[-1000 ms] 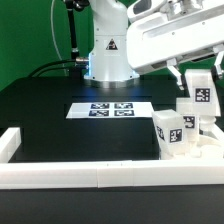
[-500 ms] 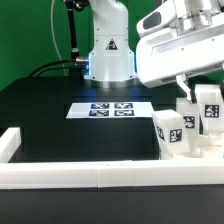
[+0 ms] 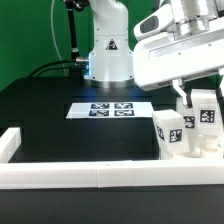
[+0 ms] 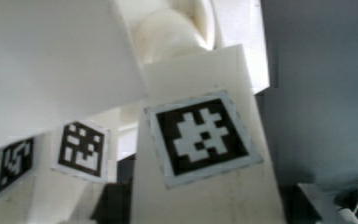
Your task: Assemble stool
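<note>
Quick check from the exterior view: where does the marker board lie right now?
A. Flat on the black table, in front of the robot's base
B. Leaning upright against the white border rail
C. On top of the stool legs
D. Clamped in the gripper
A: the marker board lies flat on the black table just ahead of the robot's base, apart from the legs at the exterior view's right.

No words or numbers can be read. Black-and-white square tags sit on the stool legs (image 3: pixel 168 131) and the marker board (image 3: pixel 110 109); a small triangular sign marks the robot base (image 3: pixel 111 47).
</note>
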Controlling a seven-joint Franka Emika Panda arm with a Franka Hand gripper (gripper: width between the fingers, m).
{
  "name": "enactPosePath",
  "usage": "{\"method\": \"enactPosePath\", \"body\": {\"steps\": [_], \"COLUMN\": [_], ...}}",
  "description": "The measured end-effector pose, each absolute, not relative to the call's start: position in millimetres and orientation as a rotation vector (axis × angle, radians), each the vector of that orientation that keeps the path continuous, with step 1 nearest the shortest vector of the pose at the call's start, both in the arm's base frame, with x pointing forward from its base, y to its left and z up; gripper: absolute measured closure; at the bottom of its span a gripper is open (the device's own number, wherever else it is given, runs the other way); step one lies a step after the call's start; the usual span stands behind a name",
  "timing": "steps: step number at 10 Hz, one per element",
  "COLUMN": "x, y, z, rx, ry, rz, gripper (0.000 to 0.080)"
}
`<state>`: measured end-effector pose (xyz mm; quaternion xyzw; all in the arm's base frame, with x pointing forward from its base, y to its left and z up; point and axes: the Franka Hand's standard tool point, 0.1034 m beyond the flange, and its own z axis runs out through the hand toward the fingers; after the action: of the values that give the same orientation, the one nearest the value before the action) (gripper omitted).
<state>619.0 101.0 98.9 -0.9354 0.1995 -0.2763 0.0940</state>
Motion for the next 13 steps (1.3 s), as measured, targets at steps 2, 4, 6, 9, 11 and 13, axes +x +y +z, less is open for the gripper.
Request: {"method": "enactPosePath", "body": {"steps": [2,4,6,9,11,13], "x": [621,625,625,620,617,615], "y": [96,100,102,110,111,110], "z": [98.9,97.6,94.2,87.8,86.4,82.1], "rx": [-2.779,-2.775,-2.777,-2.786,-2.792,-2.795], "ry": [0.595,0.589,0.588,0.587,0.58,0.583], "rz": [-0.825,-0.826,-0.82,-0.809,-0.85,-0.853], "gripper": [0.0474,0.0474,0.0474,0.0474,0.0474,0.0474]}}
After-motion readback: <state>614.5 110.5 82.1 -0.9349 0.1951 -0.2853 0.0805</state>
